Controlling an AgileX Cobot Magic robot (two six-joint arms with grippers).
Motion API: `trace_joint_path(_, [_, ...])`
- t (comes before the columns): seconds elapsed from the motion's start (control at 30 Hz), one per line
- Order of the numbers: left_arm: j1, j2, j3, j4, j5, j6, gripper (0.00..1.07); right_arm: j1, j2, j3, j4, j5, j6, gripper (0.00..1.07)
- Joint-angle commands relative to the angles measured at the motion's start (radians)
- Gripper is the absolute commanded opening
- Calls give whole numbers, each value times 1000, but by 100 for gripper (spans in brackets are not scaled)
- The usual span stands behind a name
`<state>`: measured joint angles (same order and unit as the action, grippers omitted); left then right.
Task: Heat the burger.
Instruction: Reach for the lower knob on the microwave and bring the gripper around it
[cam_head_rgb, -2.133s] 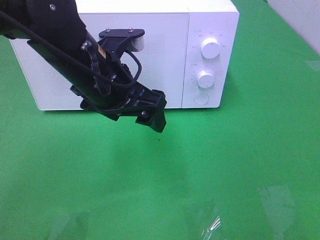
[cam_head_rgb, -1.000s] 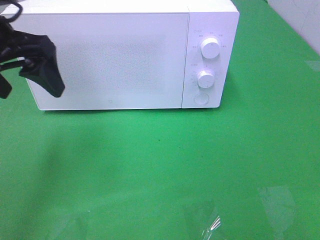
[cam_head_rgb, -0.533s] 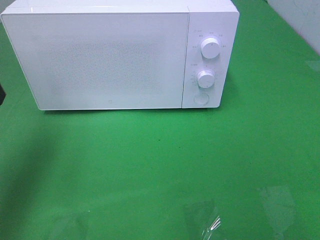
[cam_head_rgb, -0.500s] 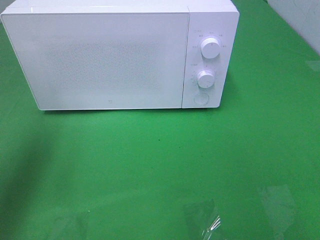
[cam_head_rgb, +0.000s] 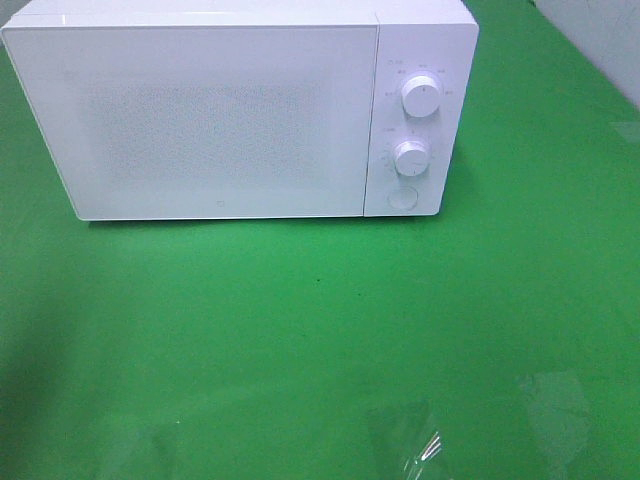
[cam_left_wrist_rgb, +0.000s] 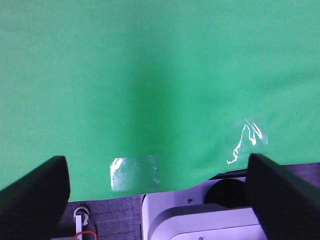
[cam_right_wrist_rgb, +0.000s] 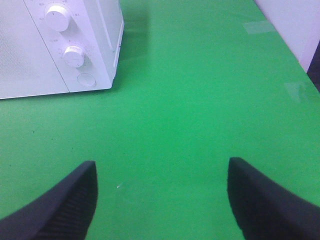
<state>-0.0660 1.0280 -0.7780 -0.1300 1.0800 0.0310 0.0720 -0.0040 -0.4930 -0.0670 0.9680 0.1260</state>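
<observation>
Nearest the robot, well in front of the microwave (cam_head_rgb: 220, 120), shiny tape (cam_head_rgb: 405, 440) patches sit on the green cloth (cam_head_rgb: 300, 330); nothing else lies there.

Change: two seconds ago the left arm reached across the microwave front, a second ago it was off past the microwave's left edge, and now it is gone from the high view. The left gripper (cam_left_wrist_rgb: 156, 160) hangs over bare cloth and tape with its fingers (cam_left_wrist_rgb: 35, 195) spread wide and nothing between them. The right gripper (cam_right_wrist_rgb: 161, 164) is off the microwave's right front corner, also spread and empty, facing the control side.

Microwave door (cam_head_rgb: 200, 120) is flush shut. Two knobs (cam_head_rgb: 422, 96) and a round button (cam_head_rgb: 402, 197) sit right of the door, untouched by either gripper.

Burger: not visible in any view, and not on the cloth in front of or right of the microwave. Judgement: it is likely inside behind the shut door, loading is done, and the left arm's retreat clears the front, so setting a knob looks like the remaining step, with the right gripper better placed.

Hidden or unclear:
- The door's frosted panel shows no interior, so the burger inside is unconfirmed.
- Knob pointer settings and panel markings are too small to read.
- Cloth left of the microwave is cut off.
- Both arms are out of the high view, so only fingertips show.
</observation>
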Motion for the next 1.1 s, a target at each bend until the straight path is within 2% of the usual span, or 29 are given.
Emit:
trace_joint_path(0.03, [0, -120, 72, 0, -33, 31, 87, -5, -25, 2, -1, -7, 6, 69])
trace_joint_path(0.23, [0, -255, 157, 0, -35, 48, 87, -5, -25, 2, -1, -7, 6, 69])
trace_joint_path(0.33, [0, -380, 235, 0, -56, 48, 87, -5, -25, 2, -1, -7, 6, 69])
trace_joint_path(0.63, [0, -612, 245, 4, -27, 48, 87, -5, -25, 2, -1, -7, 6, 69])
trace_joint_path(0.93, [0, -821, 259, -72, -18, 37, 87, -5, -25, 2, -1, -7, 6, 69])
trace_joint_path(1.1, [0, -943, 259, -79, -21, 37, 87, -5, -25, 2, -1, -7, 5, 69])
